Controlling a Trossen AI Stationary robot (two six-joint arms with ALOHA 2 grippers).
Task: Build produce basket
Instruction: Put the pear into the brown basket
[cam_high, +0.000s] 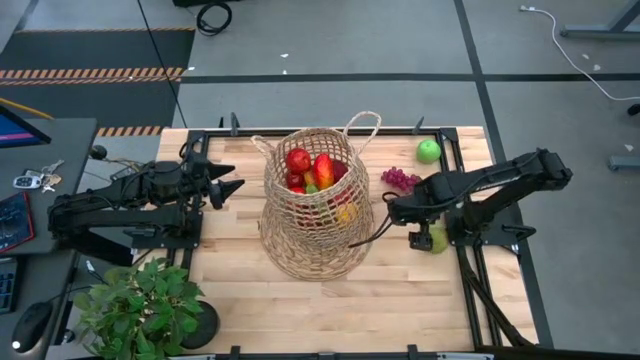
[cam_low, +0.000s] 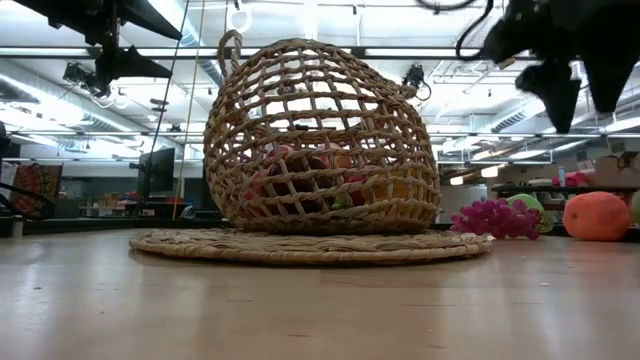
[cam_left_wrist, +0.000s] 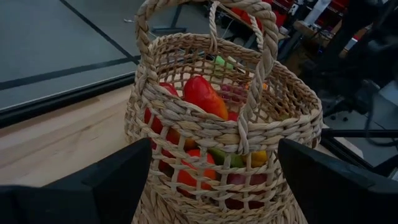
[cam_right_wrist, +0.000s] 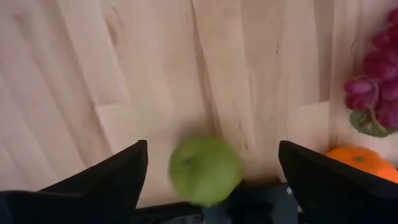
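Observation:
The tan wicker basket (cam_high: 318, 215) stands on its round base in the middle of the table, with red, orange and yellow produce (cam_high: 312, 172) inside; the left wrist view shows its rim and loop handle (cam_left_wrist: 261, 56). My left gripper (cam_high: 236, 187) hovers open, level, just left of the basket. My right gripper (cam_high: 405, 215) hangs open above the table to the basket's right (cam_low: 580, 85). A green apple (cam_right_wrist: 205, 169) lies on the table below and between its fingers, untouched. Purple grapes (cam_high: 400, 179), an orange (cam_right_wrist: 360, 160) and a second green apple (cam_high: 428, 151) lie nearby.
A leafy potted plant (cam_high: 140, 305) stands at the table's near left corner. Black rails run along the table's edges (cam_high: 455, 150). Bare wood lies near the table's near edge in front of the basket (cam_high: 330, 310). A cable hangs from my right arm beside the basket (cam_high: 368, 232).

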